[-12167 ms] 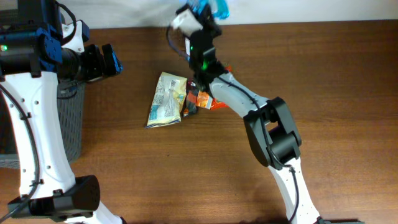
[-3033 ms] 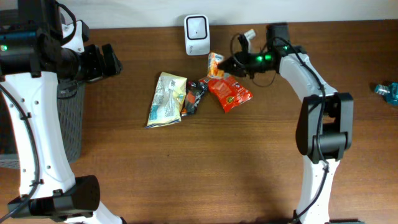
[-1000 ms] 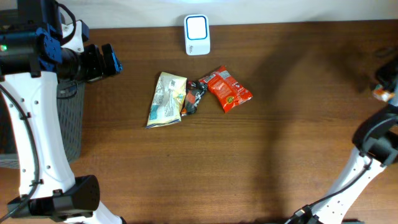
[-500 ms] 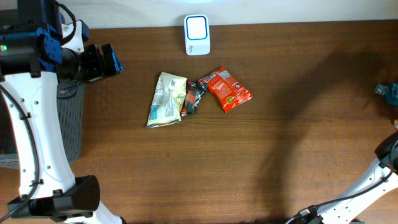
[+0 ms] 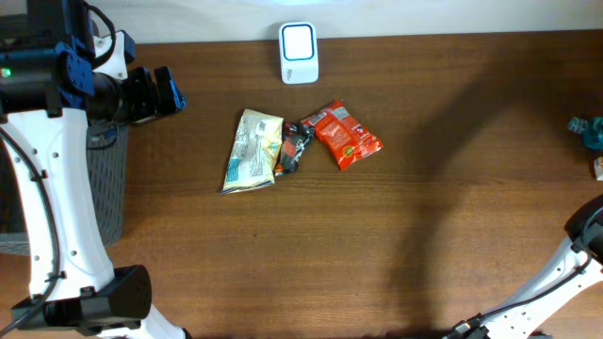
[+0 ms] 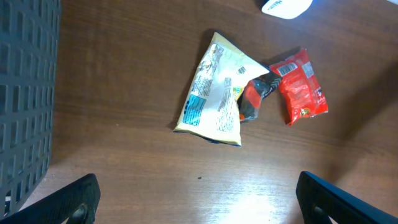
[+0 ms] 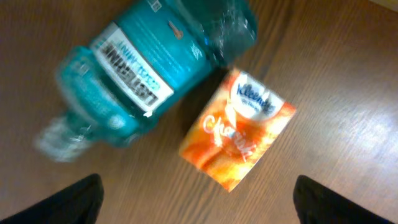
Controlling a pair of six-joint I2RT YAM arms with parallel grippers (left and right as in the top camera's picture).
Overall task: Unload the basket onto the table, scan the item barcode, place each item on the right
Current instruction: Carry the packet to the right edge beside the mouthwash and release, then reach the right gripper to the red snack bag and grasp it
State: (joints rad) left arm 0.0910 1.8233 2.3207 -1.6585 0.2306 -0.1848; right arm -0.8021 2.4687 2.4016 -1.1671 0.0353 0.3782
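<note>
Tabletop point(image 5: 424, 235): brown wood, things in two groups, centre and far right.

My left arm point(image 5: 42, 188) rises along the left edge from its base, bends at the top, and the forearm runs level, pointing right. The grey basket point(image 5: 108, 188) sits under it.

My right arm point(image 5: 565, 273) shows overhead only at the bottom-right corner. A white link slants up to a dark joint at the right edge, and the wrist end is outside that view.

Left tool point(image 6: 202, 202): fingers spread wide, nothing between them, looking down on the centre group.

Right tool point(image 7: 196, 202): fingers spread wide, pinching nothing, tips at the lower corners of its wrist view.

Teal bottle point(image 7: 143, 68): on its side at the far right, blurred.

Yellow bag point(image 5: 252, 151), red pouch point(image 5: 347, 135) and small dark packet point(image 5: 294, 149) between them lie centre, edges overlapping.

Scanner point(image 5: 299, 53): white, at the back edge, just behind the centre group.

Orange Kleenex pack point(image 7: 239, 134): flat on the tabletop just beside the bottle, below my right tool. Can't tell whether they touch.
</note>
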